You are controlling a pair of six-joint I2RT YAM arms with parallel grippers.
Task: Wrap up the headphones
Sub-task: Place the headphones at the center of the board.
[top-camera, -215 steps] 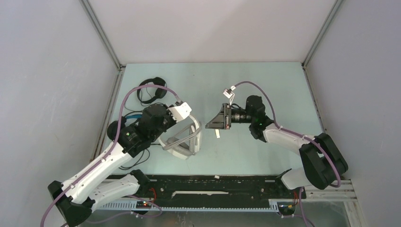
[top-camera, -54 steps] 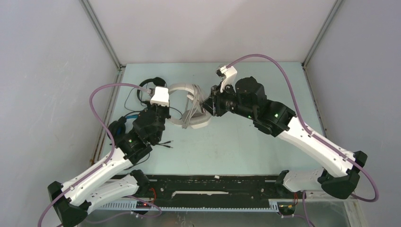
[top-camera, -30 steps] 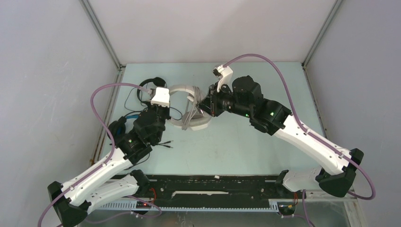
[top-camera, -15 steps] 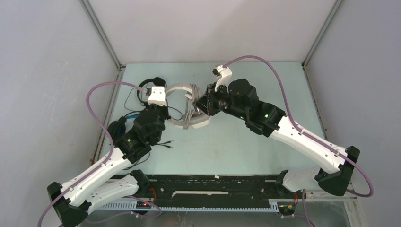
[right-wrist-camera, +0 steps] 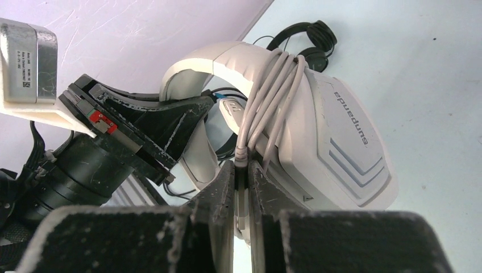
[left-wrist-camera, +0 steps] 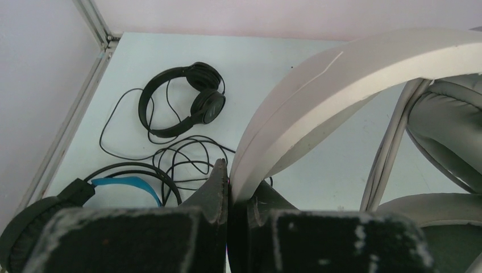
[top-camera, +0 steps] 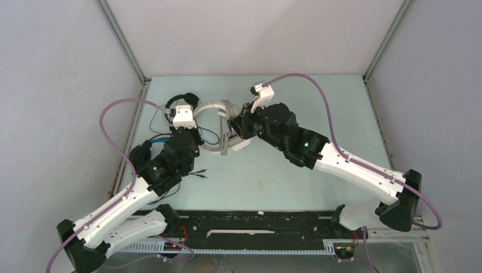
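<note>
Mid-wrap, slightly left of middle of pale green surface (top-camera: 273,176). Your left gripper (left-wrist-camera: 228,181) pinched shut on band of white plastic headset with grey cushions (right-wrist-camera: 341,136). Right gripper (right-wrist-camera: 241,170) clamped tight on tail of pale grey cable (right-wrist-camera: 267,91). Several turns lie around band; only short tail left to secure, by look of it. Slim black headset (left-wrist-camera: 187,102) and bulkier black blue-lined headset (left-wrist-camera: 122,183) lie just beside, black cords (left-wrist-camera: 182,159) loose: both yet to wrap.

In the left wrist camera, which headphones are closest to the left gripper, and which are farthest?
1. White headset: headband pinched in the left gripper.
2. Blue-lined black headset: lower left.
3. Slim black headset: farther back, upper left.
</note>
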